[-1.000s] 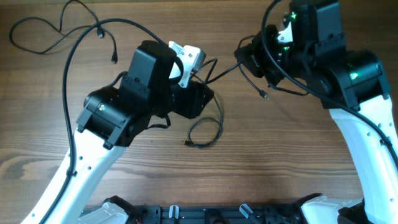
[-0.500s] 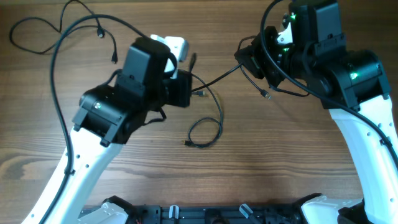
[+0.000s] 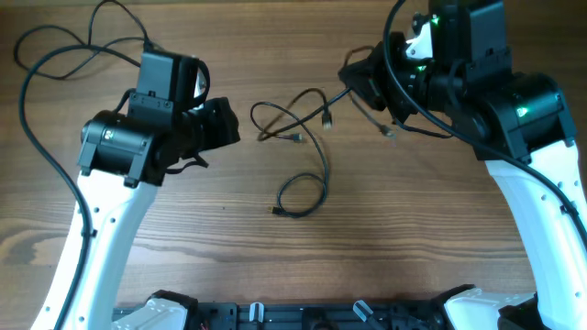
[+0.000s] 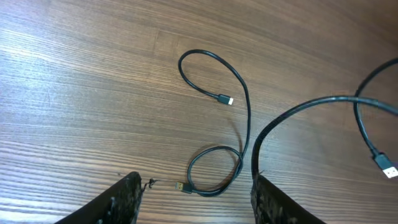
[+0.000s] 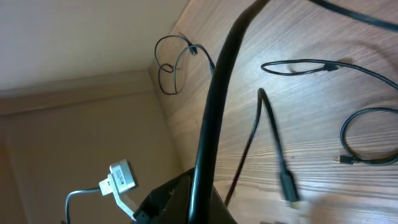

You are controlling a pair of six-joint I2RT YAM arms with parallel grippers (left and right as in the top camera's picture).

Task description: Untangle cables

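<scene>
The cables (image 3: 323, 156) are seen lying loose on the wooden desk (image 3: 413, 247), between the two arms. One small closed loop (image 3: 303, 194) is laid toward the near edge, with a gold-tipped plug (image 3: 275, 211) resting just beside it. From that loop the cord is carried up the desk and is met by further bends (image 3: 275, 117) near the middle.

The left tool (image 3: 225, 126) is held to the left of these bends, apart from them. In the left wrist view its fingers (image 4: 127, 199) are shown spread wide, with nothing gripped between them. The desk and the small closed loop are seen below the gap.

The right tool (image 3: 353, 81) is placed at the far right of the tangle and is closed. One cord is led up from the desk to it, and a short plug end (image 3: 390, 134) is seen hanging beside it. In the right wrist view that cord is shown rising toward the camera, blurred near its plug. The pinch itself is hidden.
</scene>
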